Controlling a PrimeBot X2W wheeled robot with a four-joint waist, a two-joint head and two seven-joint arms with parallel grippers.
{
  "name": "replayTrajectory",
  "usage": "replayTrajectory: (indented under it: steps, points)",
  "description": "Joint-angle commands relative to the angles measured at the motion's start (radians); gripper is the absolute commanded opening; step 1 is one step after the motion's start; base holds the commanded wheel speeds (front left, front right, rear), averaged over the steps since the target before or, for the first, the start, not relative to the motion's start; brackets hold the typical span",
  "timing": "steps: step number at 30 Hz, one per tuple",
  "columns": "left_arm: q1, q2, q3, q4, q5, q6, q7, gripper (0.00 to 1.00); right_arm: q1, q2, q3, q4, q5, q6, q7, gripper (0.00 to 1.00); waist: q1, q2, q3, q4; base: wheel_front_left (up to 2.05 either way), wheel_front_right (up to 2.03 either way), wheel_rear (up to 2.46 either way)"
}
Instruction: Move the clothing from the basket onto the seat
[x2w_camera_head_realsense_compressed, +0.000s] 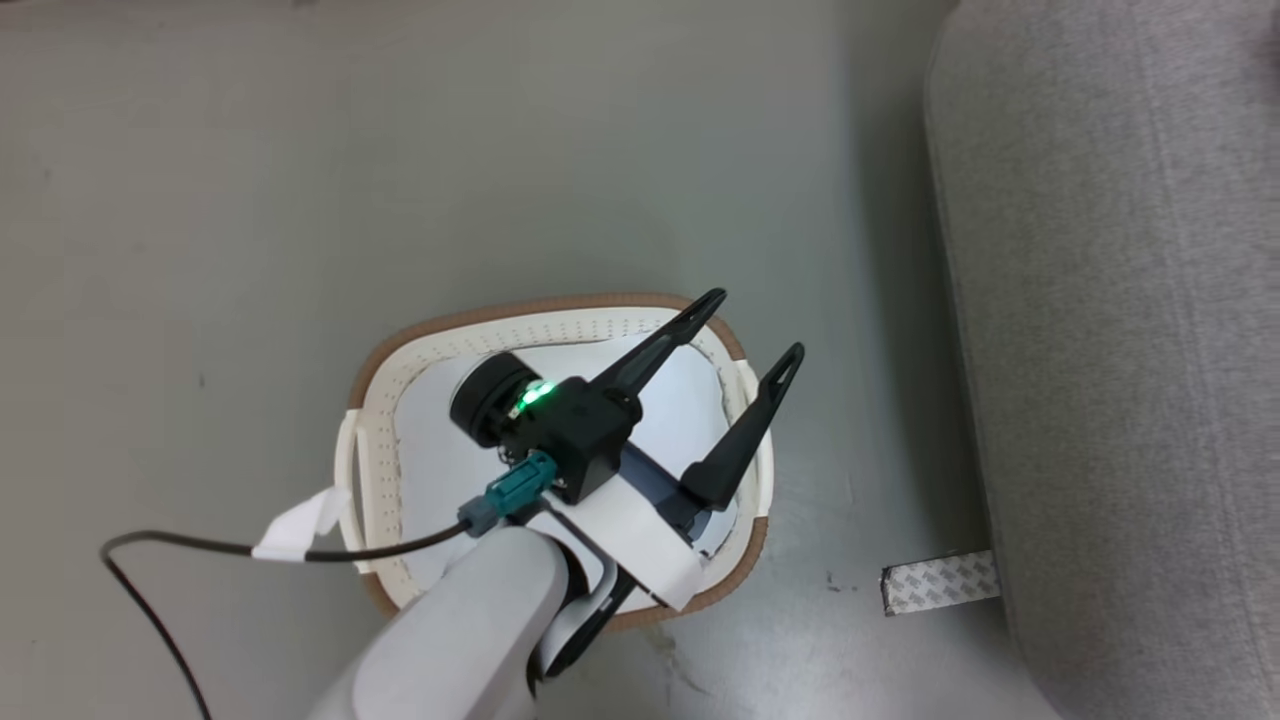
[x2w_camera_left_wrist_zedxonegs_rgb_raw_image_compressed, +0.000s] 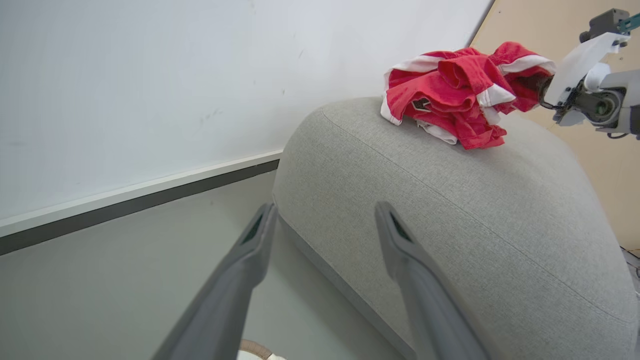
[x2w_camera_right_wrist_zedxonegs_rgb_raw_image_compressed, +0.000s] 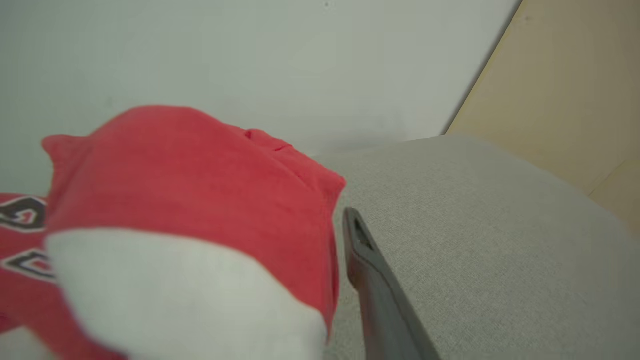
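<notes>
The right tool (x2w_camera_left_wrist_zedxonegs_rgb_raw_image_compressed: 546, 92) has its tips buried in the edge of the red sports clothing (x2w_camera_left_wrist_zedxonegs_rgb_raw_image_compressed: 450, 95). One dark finger (x2w_camera_right_wrist_zedxonegs_rgb_raw_image_compressed: 372, 285) shows beside the cloth and the other is hidden behind a red-and-white fold, so I cannot tell whether it is pinching the fabric or has let go. The bundle lies crumpled on the rounded top of the grey sofa (x2w_camera_left_wrist_zedxonegs_rgb_raw_image_compressed: 450, 210) (its weight looks borne by the cushion, not the arm). That suggests the arm is there to set it down rather than to carry it.

The left tool (x2w_camera_head_realsense_compressed: 755, 325) hangs over the laundry basket (x2w_camera_head_realsense_compressed: 545, 305) with its fingers spread wide, holding and touching nothing. I judge it is parked there to keep out of the other arm's way. Below it the basket stands on the floor (x2w_camera_head_realsense_compressed: 400, 150) near the sofa, its pale pad (x2w_camera_head_realsense_compressed: 440, 470) showing across the bottom. With the clothing on the seat, the move looks all but finished.
</notes>
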Motion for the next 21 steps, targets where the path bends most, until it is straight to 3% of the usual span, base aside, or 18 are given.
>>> replayTrajectory:
  steps: [1, 7, 13, 21]
  points:
    - [0.016, 0.01, 0.003, 0.001, -0.007, 0.005, -0.009, 1.0, 0.036, 0.02, -0.041, -0.04, -0.003, -0.002, -0.004, 1.0, -0.0001, 0.0, -0.014, -0.009, 0.0, 0.0, 0.0]
    - [0.071, 0.017, 0.019, 0.01, -0.041, 0.019, -0.019, 1.0, 0.261, 0.19, -0.134, -0.269, -0.054, -0.002, -0.003, 1.0, -0.0001, 0.0, -0.094, -0.04, 0.0, 0.0, 0.0]
    - [0.148, 0.025, 0.047, 0.016, -0.081, 0.04, -0.038, 1.0, 0.482, 0.325, -0.087, -0.489, -0.092, -0.002, -0.003, 1.0, -0.0001, 0.0, -0.192, -0.054, 0.0, 0.0, 0.0]
    - [0.288, 0.018, 0.159, 0.021, -0.128, 0.097, -0.058, 1.0, 0.724, 0.447, 0.029, -0.739, -0.096, -0.002, -0.003, 1.0, -0.0001, 0.0, -0.342, -0.001, 0.0, 0.0, 0.0]
